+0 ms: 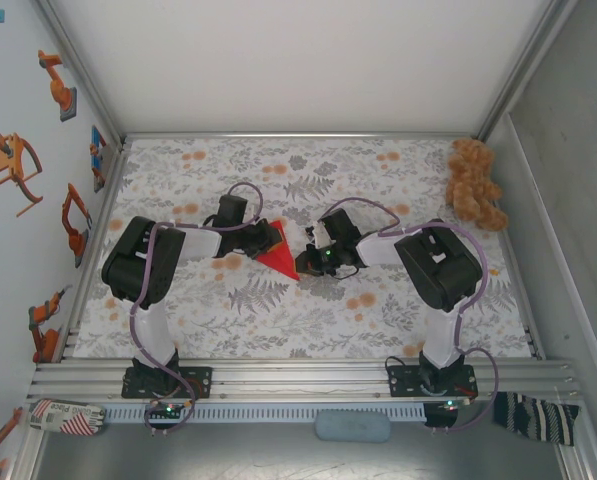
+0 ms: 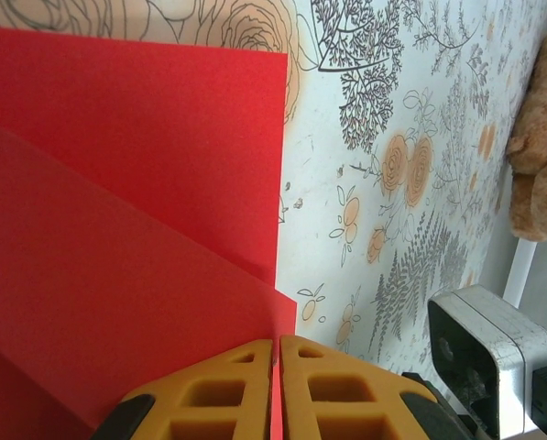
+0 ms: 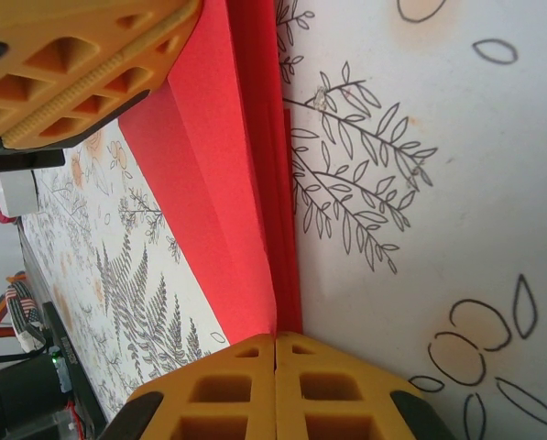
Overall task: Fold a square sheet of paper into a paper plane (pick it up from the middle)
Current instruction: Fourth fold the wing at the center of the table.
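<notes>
1. The square sheet of paper [image 1: 276,262] is lying at the middle of the table [image 1: 378,300], between the two arms. It is already folded into overlapping red flaps, with one corner pointing toward the near side.
2. The left gripper [image 2: 276,344] is pinching the sheet from the left. Its fingers are pressed together with nothing but the thickness of the paper between them, and a red sliver is showing in the slit.
3. The right gripper [image 3: 275,339] is clamping the sheet from the right, with its fingers likewise closed tight on the ridge where several layers are meeting.
4. In the right wrist view, the left gripper's pads [image 3: 81,73] are sitting at the other end of that same ridge. The two grips appear to be working along one fold line.
5. Holding both ends this way is probably keeping the layers from springing open and pressing the crease between the fingers.
6. The teddy bear [image 1: 475,185] is sitting in the far right corner, well apart from the work.
7. The folding seems to be partway along, as no finished dart outline is showing yet.
</notes>
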Controlling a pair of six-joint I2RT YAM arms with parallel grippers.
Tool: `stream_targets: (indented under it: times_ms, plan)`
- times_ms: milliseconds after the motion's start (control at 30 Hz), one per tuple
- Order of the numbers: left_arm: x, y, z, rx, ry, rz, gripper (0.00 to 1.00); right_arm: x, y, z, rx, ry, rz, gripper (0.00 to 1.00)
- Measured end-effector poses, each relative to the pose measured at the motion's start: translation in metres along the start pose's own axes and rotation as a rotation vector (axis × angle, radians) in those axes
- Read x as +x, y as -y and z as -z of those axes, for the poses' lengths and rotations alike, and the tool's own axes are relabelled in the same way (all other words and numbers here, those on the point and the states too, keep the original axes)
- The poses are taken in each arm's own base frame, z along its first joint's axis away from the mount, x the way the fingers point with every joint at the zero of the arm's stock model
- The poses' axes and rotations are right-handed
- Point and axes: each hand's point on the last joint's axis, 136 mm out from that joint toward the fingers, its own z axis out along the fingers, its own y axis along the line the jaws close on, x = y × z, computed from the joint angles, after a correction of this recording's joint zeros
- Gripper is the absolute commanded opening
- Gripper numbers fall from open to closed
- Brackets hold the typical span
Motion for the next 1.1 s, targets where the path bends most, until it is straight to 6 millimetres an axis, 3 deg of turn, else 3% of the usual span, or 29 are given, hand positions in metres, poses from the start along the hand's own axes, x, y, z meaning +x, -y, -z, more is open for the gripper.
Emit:
stream_targets:
  times_ms: [1100]
  plan:
    - [-0.0001, -0.0058, -0.0074, 0.005, -0.026, 0.013, 0.13, 0.0002, 0.0008, -0.0006, 0.004, -0.009, -0.007, 0.06]
